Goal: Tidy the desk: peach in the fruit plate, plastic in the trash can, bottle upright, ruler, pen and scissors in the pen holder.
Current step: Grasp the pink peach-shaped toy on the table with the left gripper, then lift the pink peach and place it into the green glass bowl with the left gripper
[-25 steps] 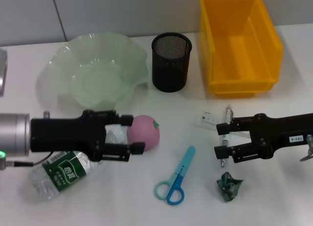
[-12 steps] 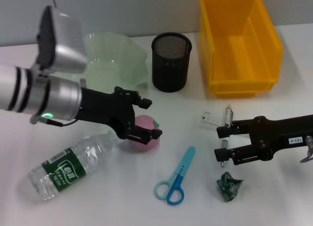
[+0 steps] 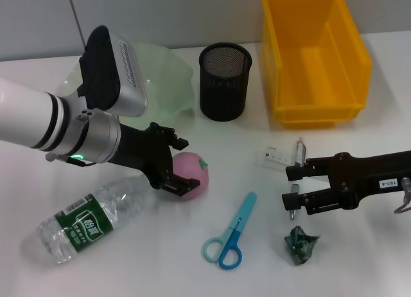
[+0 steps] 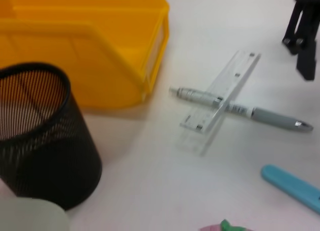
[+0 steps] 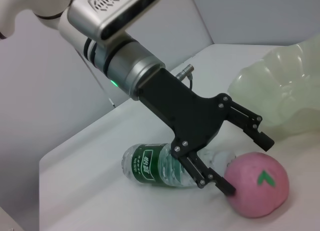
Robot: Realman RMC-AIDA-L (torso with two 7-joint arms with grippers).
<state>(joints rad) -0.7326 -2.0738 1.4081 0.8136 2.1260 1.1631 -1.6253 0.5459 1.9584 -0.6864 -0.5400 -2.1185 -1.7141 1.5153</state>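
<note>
Since half a second ago the left gripper point(image 3: 176, 165) has been swinging round beside the peach point(image 3: 191, 173), its wrist camera now rising in front of the plate point(image 3: 164, 78). Its fingers point(image 5: 216, 181) are open, one touching the peach's near side and the other hanging above, not closing on it. The peach is lying on the desk point(image 3: 359, 265), just in front of the plate and not in it. The bottle point(image 3: 90, 220) is lying on its side beside the left arm, its neck pointing toward the peach.

The right gripper point(image 3: 293, 184) is hovering low over the pen point(image 4: 240, 109), fingers open and spaced along its length. The pen is lying across the ruler point(image 4: 222, 97), between the bin point(image 3: 314, 56) and the gripper. The scissors point(image 3: 230, 234) are lying flat near the desk's front, with the crumpled plastic point(image 3: 300, 244) just beside them, under the right arm. The holder point(image 3: 225, 80) is standing upright between plate and bin.
</note>
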